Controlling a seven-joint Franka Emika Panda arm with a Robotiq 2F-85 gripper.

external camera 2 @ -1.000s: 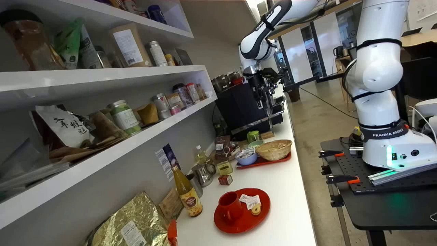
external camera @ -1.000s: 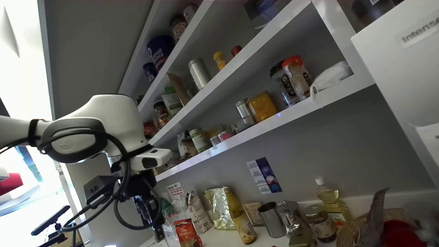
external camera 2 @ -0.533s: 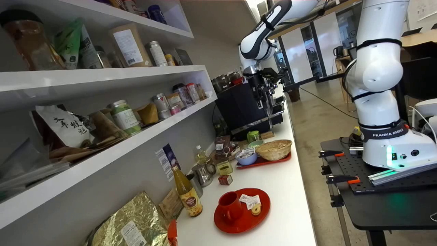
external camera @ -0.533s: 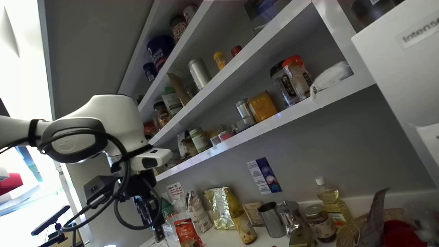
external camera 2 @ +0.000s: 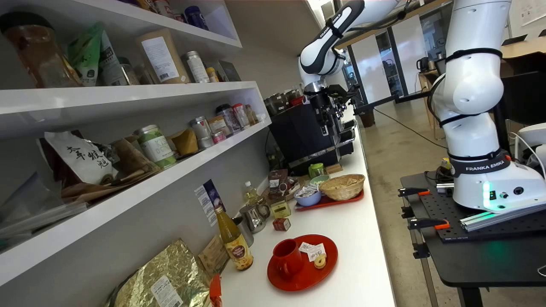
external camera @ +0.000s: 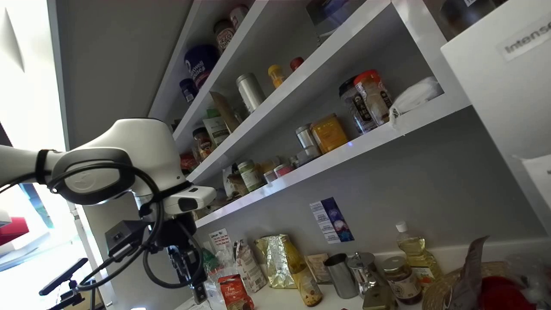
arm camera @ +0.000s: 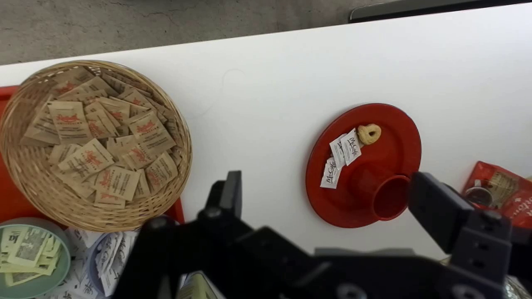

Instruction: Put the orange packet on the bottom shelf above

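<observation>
The orange packet is an orange-red upright packet [external camera: 234,292] on the counter, cut off by the lower edge of an exterior view. Only its orange-red edge [external camera 2: 216,292] shows beside the gold bag in an exterior view. In the wrist view the packet [arm camera: 494,189] lies at the right, beyond the right finger, which hides part of it. The bottom shelf [external camera: 301,173] is the lowest white board; it also shows in an exterior view [external camera 2: 128,200]. My gripper [arm camera: 328,195] is open and empty, pointing down above the counter. It also shows in both exterior views [external camera: 198,292] [external camera 2: 326,125].
On the counter are a red plate with a red mug [external camera 2: 288,258], a syrup bottle [external camera 2: 233,238], a gold bag [external camera 2: 158,273], metal pitchers [external camera: 342,275] and a wicker basket [arm camera: 99,220]. The shelf holds jars and pouches, a green-labelled jar [external camera 2: 155,147] among them.
</observation>
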